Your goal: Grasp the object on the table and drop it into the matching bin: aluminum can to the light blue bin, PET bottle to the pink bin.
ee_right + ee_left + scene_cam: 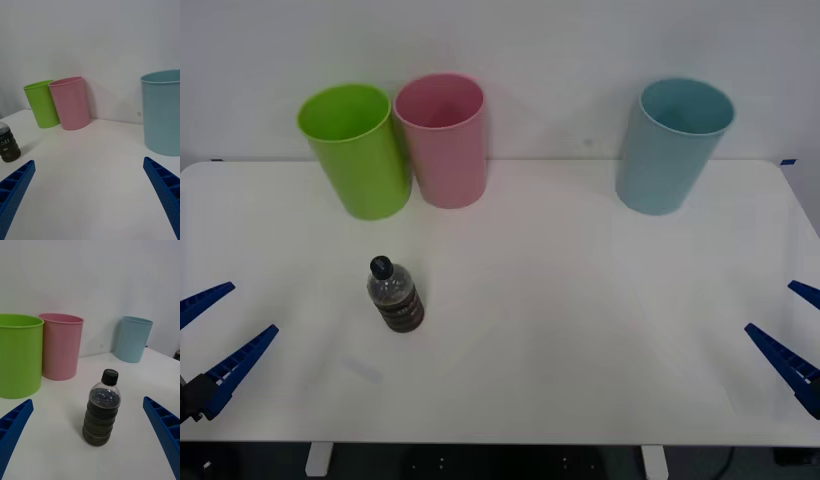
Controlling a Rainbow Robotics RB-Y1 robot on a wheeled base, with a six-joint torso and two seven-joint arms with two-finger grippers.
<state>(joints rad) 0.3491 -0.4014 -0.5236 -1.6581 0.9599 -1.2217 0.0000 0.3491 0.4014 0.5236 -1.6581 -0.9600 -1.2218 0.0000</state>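
Note:
The PET bottle [394, 296], small and clear with a black cap and a dark brown lower half, stands upright on the white table [580, 330], left of the middle. Behind it at the table's back stands the pink bin [442, 140]; the light blue bin [672, 145] is at the back right. My left gripper [220, 335] is open at the table's left edge, facing the bottle [102, 414], which stands ahead of its fingers. My right gripper [792, 325] is open at the right edge, far from the bottle [8, 144].
A lime green bin [357, 150] stands right against the pink bin's left side. A white wall rises just behind the bins. Bare tabletop lies between the bottle and each gripper.

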